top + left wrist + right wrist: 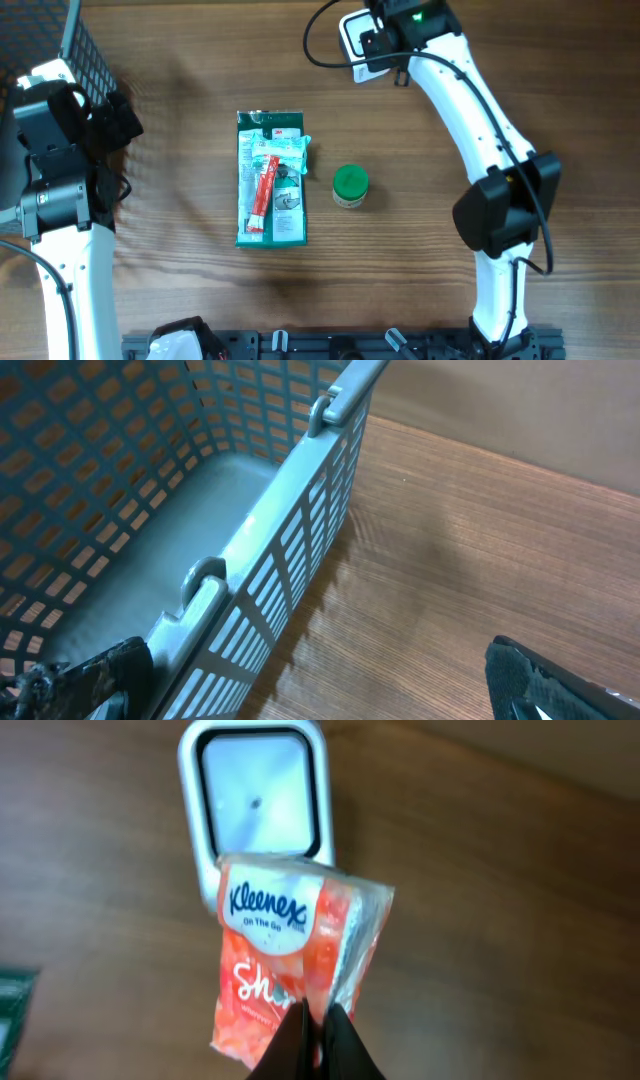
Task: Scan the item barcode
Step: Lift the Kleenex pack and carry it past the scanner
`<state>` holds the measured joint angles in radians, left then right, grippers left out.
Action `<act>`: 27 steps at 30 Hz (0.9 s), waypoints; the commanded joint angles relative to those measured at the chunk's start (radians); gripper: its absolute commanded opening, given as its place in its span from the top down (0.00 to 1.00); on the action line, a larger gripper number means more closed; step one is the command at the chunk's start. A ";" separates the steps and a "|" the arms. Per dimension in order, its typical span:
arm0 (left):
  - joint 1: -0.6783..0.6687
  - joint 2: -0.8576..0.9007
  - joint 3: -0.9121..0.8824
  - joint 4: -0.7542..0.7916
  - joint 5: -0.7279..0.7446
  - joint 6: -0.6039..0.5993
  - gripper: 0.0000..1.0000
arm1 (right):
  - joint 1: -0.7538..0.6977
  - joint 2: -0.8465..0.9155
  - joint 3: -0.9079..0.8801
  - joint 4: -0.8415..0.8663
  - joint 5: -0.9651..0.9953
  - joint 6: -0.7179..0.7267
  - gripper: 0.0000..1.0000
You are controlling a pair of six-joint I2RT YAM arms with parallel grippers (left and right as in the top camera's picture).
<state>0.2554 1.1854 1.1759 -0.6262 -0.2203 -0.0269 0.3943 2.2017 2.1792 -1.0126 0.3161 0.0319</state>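
Note:
In the right wrist view my right gripper (318,1012) is shut on the lower edge of an orange Kleenex tissue pack (285,945). The pack hangs just in front of a white barcode scanner (255,795) with a dark-rimmed window, and covers the scanner's lower edge. From overhead, the right gripper (385,45) sits at the table's far edge beside the scanner (355,35), and the pack is hidden under the arm. My left gripper (110,120) is at the far left. Its fingers are spread wide in its wrist view (310,675), with nothing between them.
A grey mesh basket (250,540) stands at the table's far left corner (85,50), right by the left gripper. A green flat package (270,180) with a red item on it lies mid-table. A small green-lidded jar (350,185) stands to its right.

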 commanded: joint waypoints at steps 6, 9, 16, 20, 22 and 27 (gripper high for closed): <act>0.005 0.040 -0.056 -0.052 0.055 -0.040 0.00 | 0.011 0.059 0.005 0.178 0.113 -0.037 0.96; 0.005 0.040 -0.056 -0.052 0.054 -0.040 0.00 | 0.011 0.092 0.005 0.215 0.121 -0.059 0.95; 0.005 0.040 -0.056 -0.052 0.054 -0.040 0.00 | 0.019 0.211 0.005 0.308 0.210 -0.252 0.95; 0.005 0.040 -0.056 -0.052 0.055 -0.040 0.00 | 0.027 0.214 0.005 0.344 0.219 -0.266 0.95; 0.005 0.039 -0.056 -0.052 0.055 -0.040 0.00 | 0.027 0.214 0.005 0.348 0.219 -0.269 0.95; 0.005 0.040 -0.056 -0.052 0.054 -0.040 0.00 | 0.027 0.214 0.005 0.371 0.219 -0.298 0.95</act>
<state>0.2554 1.1854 1.1759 -0.6262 -0.2203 -0.0269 0.4175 2.4092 2.1792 -0.6605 0.5068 -0.2405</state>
